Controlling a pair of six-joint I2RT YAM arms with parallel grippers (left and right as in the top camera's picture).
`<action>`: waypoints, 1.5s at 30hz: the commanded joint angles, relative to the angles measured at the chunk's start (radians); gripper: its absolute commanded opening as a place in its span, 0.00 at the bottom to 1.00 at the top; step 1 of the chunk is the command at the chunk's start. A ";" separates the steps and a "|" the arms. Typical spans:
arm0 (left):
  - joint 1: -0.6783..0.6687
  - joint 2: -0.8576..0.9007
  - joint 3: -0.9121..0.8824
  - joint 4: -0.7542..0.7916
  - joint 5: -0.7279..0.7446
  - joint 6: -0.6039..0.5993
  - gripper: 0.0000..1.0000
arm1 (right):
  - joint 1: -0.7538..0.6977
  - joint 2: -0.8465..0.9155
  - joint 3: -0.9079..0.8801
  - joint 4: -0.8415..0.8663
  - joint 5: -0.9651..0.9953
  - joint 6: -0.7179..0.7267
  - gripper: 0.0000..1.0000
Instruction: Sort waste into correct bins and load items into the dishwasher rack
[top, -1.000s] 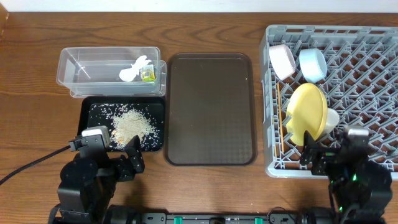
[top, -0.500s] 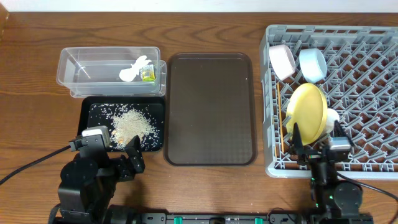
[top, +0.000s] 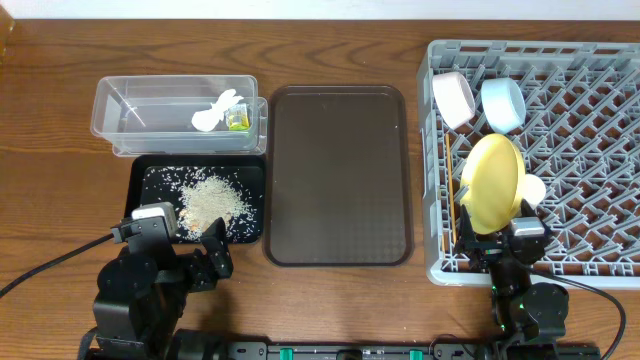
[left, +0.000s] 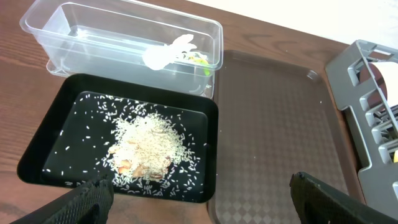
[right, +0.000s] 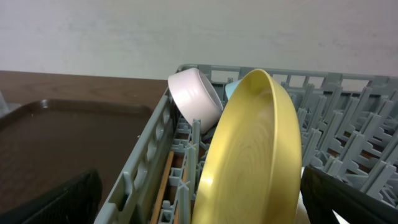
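The yellow plate (top: 493, 183) is stood on edge, tilted, in the dishwasher rack (top: 590, 130) by the table's right edge, its face turned toward the left edge. The chopsticks (right: 163, 186) are laid along the rack's left wall, their long axis running from near edge to far edge. The left jaws and the right jaws are both held spread, with nothing gripped.

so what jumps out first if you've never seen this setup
The yellow plate standing on edge in the grey rack at right, near a white bowl and a light blue bowl. Then the pile of rice scraps in the black tray at lower left.
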 joint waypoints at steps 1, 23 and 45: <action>-0.004 -0.005 -0.009 0.002 -0.012 0.010 0.93 | 0.018 -0.006 -0.001 -0.003 -0.008 -0.008 0.99; -0.004 -0.005 -0.009 0.002 -0.012 0.010 0.94 | 0.018 -0.006 -0.001 -0.003 -0.008 -0.008 0.99; 0.038 -0.405 -0.625 0.568 -0.072 0.044 0.94 | 0.018 -0.006 -0.001 -0.003 -0.008 -0.008 0.99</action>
